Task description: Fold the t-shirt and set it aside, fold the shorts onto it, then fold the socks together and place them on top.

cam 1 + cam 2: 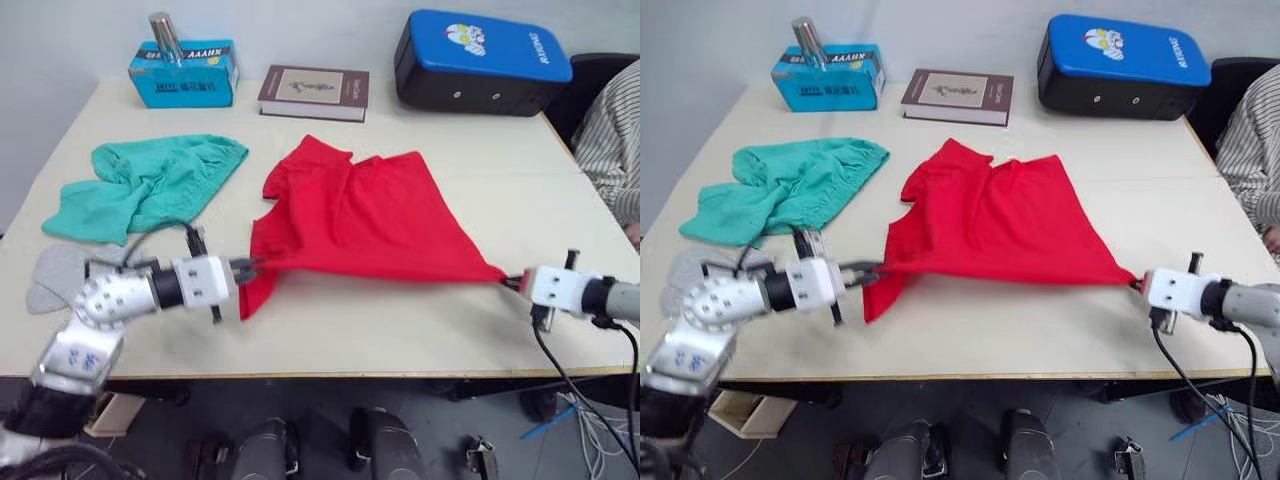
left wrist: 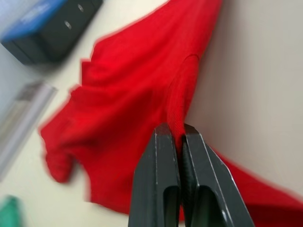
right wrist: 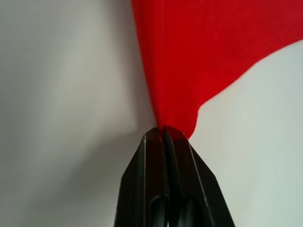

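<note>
We see the t-shirt (image 1: 365, 215), bright red, spread across the middle of a pale counter (image 1: 400, 330) and stretched taut between our two arms along its near edge. Our left tool (image 1: 252, 268) is pinched tight on the shirt's near-left corner, its two black fingers (image 2: 158, 179) pressed together with a ridge of red cloth caught between them; a loose flap of shirt hangs below that grip. Our right tool (image 1: 510, 281) is likewise clamped fully closed on the shirt's near-right corner, where the fabric narrows to a point between its fingers (image 3: 149, 179). The far part of the shirt lies rumpled on the counter, with a gathered edge at its far-left corner. To the left of the t-shirt, apart from it, lie the shorts (image 1: 150, 185), teal-green and crumpled in a loose heap. Nearer than the shorts and left of the shirt, the socks (image 1: 52, 275) rest flat at the counter's left edge, light grey, partly hidden behind our left arm. Beyond the shirt, along the far edge, stand a blue tissue box (image 1: 183, 72) carrying a metal cylinder (image 1: 165, 38), a dark book (image 1: 314, 92), and a blue and black padded case (image 1: 480, 62). A person's striped sleeve (image 1: 610, 140) shows to the shirt's right.
</note>
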Controlling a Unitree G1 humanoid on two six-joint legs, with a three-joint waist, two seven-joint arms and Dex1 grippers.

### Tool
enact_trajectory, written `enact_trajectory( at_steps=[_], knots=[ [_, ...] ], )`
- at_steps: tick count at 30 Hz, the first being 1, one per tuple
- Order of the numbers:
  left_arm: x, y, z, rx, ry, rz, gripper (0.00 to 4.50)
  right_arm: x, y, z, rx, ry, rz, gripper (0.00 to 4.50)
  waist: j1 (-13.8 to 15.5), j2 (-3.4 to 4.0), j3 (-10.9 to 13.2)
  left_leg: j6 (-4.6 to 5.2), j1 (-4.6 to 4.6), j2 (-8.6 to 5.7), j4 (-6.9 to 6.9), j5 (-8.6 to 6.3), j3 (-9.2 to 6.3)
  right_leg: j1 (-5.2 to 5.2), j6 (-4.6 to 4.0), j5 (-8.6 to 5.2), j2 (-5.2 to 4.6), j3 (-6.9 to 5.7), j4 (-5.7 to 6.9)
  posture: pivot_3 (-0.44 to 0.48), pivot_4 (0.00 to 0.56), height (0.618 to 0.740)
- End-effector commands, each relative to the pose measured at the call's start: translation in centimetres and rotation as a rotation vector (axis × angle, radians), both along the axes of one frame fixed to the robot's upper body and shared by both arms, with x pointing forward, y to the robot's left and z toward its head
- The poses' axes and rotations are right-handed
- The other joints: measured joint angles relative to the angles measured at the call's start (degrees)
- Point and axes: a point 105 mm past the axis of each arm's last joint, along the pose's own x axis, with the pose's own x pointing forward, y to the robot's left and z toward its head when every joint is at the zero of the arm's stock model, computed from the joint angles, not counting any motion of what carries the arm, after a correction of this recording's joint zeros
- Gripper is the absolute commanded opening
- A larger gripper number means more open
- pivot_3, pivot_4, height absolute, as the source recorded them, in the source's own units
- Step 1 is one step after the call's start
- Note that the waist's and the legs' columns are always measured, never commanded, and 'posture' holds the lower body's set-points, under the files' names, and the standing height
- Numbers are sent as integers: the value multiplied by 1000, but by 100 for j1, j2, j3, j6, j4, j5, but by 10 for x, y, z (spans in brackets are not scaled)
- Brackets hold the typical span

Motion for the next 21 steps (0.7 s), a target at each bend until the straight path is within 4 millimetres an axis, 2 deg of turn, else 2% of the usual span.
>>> enact_trajectory(
  at_steps=[1, 3, 6, 11, 14, 17, 21],
  knots=[
    [3, 7, 14, -29, -40, 92, 8, -15, 2, 8, 1, 82, 4, 0, 4, -3, -2, -4, 5, 9, 1, -3, 0, 5, -5, 3, 0, 1, -3, 0, 150, 740],
    [5, 9, 15, -88, -17, 137, 8, -26, 5, 4, 23, 166, -15, 0, 15, -4, -5, -11, 7, 18, 1, -4, 0, 3, -14, 5, 2, 2, -4, 0, 150, 740],
    [6, 5, 7, -119, 50, 162, 8, -55, 11, -11, 28, 378, -40, 0, 75, 12, -23, -19, 10, 21, 0, -7, 1, 3, -28, -3, 4, 3, -3, 0, 150, 740],
    [2, -7, -5, -115, 141, 149, 8, -81, 44, -16, 151, 542, -51, 0, 161, -21, -42, -24, 10, 35, 0, -12, 3, 5, -37, -8, 19, -2, -15, 0, 150, 740],
    [-9, -14, -15, -102, 245, 121, 8, -98, 49, -21, 121, 637, -54, 0, 179, -25, -45, -20, 10, 36, 0, -23, 2, 7, -38, -8, 16, -1, -18, 0, 150, 740],
    [-20, -20, -20, -83, 296, 70, 8, -100, 46, -18, 123, 642, -90, 0, 196, -27, -46, -22, 10, 38, 0, -28, 1, 6, -42, -11, 16, -1, -21, 0, 150, 740],
    [-21, -19, -15, -62, 297, 36, 8, -86, 37, -9, 140, 545, -137, 0, 220, -26, -46, -23, 8, 39, 1, -30, 5, 0, -46, -13, 17, 0, -21, 0, 150, 740]
  ],
)
